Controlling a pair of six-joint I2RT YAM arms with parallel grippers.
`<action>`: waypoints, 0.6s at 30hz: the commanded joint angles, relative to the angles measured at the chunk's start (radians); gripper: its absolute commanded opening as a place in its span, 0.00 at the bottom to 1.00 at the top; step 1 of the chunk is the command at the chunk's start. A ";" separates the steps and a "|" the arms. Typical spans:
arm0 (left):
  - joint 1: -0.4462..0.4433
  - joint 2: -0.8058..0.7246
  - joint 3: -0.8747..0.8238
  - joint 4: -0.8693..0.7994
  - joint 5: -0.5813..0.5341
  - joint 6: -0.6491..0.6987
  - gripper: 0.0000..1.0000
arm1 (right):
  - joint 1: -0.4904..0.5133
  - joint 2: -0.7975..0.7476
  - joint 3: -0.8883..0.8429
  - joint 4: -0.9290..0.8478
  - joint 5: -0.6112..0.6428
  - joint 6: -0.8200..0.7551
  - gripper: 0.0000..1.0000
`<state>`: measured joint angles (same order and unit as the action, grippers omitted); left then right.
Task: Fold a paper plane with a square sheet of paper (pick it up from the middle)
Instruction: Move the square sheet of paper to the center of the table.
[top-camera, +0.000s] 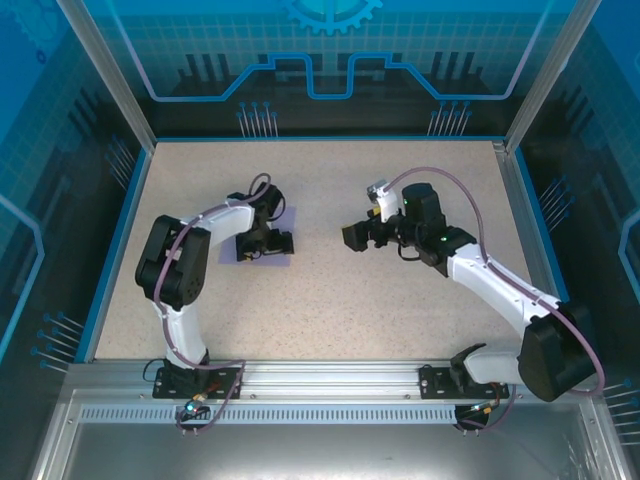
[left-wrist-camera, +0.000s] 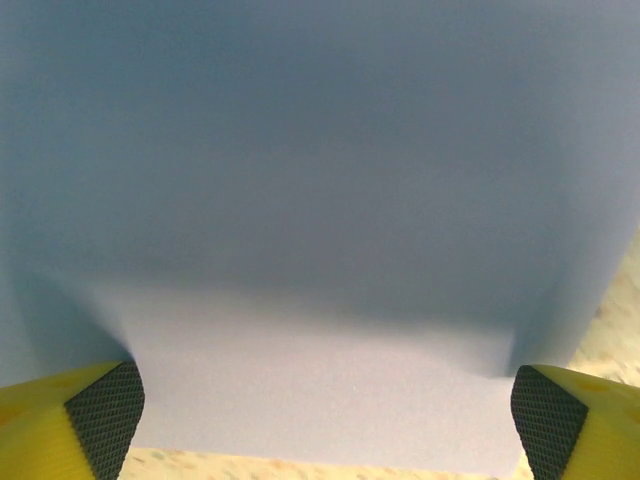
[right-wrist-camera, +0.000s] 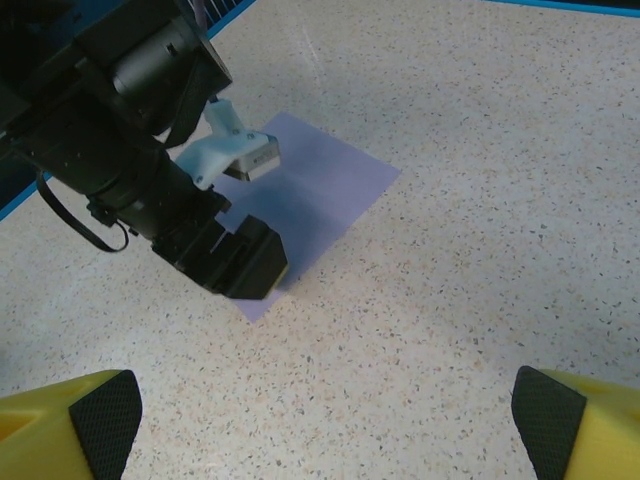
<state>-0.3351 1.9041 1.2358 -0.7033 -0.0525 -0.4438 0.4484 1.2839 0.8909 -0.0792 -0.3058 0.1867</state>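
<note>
Right wrist: sheet (right-wrist-camera: 330, 185) edges lie flat, bare table (right-wrist-camera: 480, 200) around.

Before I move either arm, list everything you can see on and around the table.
square sheet of paper: one, lavender-purple, flat on the table's left half
table: one, speckled beige, blue border
enclosure walls: blue printed panels, around the table
metal rail: one, silver, near edge, carrying both arm bases
left gripper: one, yellow fingers with black pads, open, over the sheet
right gripper: one, same colours, open, over bare table right of the sheet
</note>
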 joint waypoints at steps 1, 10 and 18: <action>-0.068 0.003 -0.035 -0.011 0.076 -0.080 0.99 | -0.017 -0.038 -0.047 -0.049 -0.040 -0.009 0.99; -0.124 -0.056 0.024 -0.079 -0.002 -0.084 0.99 | -0.034 -0.119 -0.125 -0.070 -0.047 -0.006 0.99; 0.023 -0.024 0.099 -0.054 -0.017 0.024 0.99 | -0.035 -0.144 -0.182 -0.010 -0.086 0.056 0.99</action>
<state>-0.3500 1.8656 1.2968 -0.7486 -0.0566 -0.4736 0.4244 1.1522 0.7322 -0.1192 -0.3534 0.2070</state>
